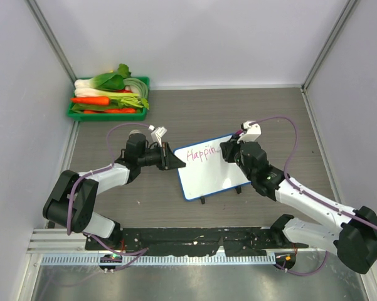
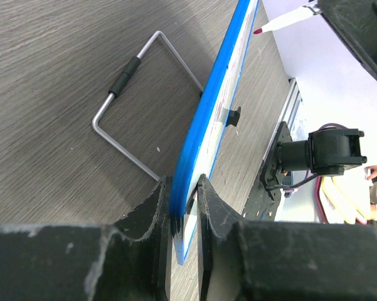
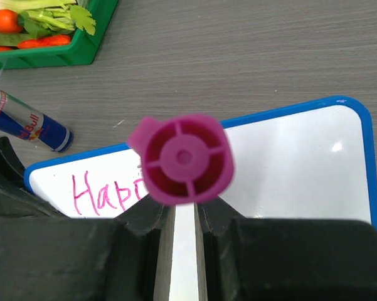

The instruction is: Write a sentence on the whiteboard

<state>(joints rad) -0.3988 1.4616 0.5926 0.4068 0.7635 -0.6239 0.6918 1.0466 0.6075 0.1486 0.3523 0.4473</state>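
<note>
Blue-rimmed whiteboard (image 1: 216, 179) is clamped at its left edge by the left gripper (image 2: 183, 188), mid-table. Pink-capped marker (image 3: 183, 157) is pinched in the right gripper (image 3: 185, 212), over the board. Pink sentence (image 1: 199, 153) reads "Happin". Far-left corner is taken by the vegetable tray (image 1: 75, 115).

**Top external:** fixed high behind the arm bases, looking down and forward over the whole table. The bases sit at 6 o'clock, the whiteboard (image 1: 213, 169) is central and the green tray (image 1: 113, 116) is at 11 o'clock.

**Left wrist:** very near, sighting along the board's blue edge from within the left gripper (image 2: 184, 200).

**Right wrist:** near, looking down past the end-on marker (image 3: 182, 158) onto the board's face, with the tray at 11 o'clock.

**Shared:** all three views show the whiteboard. The pen tip at 1 o'clock in the left wrist view is probably that marker.
</note>
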